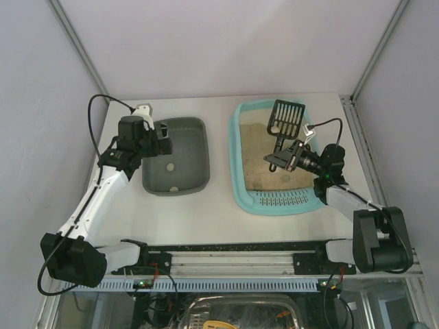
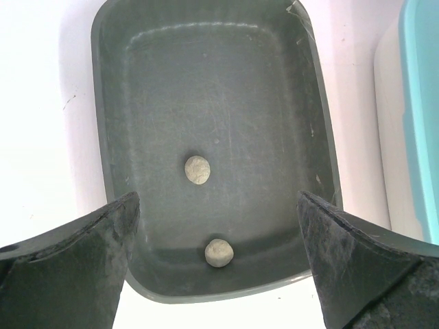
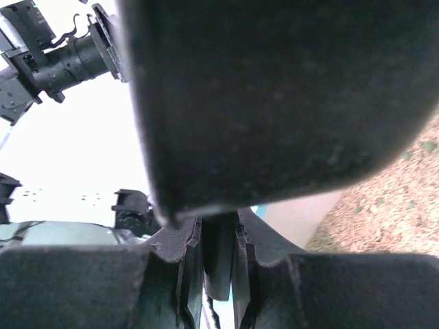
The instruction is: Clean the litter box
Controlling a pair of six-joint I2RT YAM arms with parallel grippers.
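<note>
The turquoise litter box (image 1: pixel 236 164) lies right of centre, tan litter (image 1: pixel 260 154) inside, its slotted grille (image 1: pixel 281 200) at the near end. My right gripper (image 1: pixel 278 160) hovers over the litter, shut on the handle of a black slotted scoop (image 1: pixel 286 116) whose head points to the far rim. In the right wrist view the handle (image 3: pixel 219 257) sits clamped between the fingers and the scoop (image 3: pixel 274 89) fills the top, litter (image 3: pixel 405 199) at right. My left gripper (image 1: pixel 164 140) is open and empty above the dark grey tray (image 1: pixel 204 154).
The grey tray (image 2: pixel 219 89) holds two pale round clumps (image 2: pixel 197 169) (image 2: pixel 219 252). My left gripper (image 2: pixel 216 199) hangs high over the tray's left side. The litter box edge (image 2: pixel 422 103) shows at the right. White walls enclose the table on three sides.
</note>
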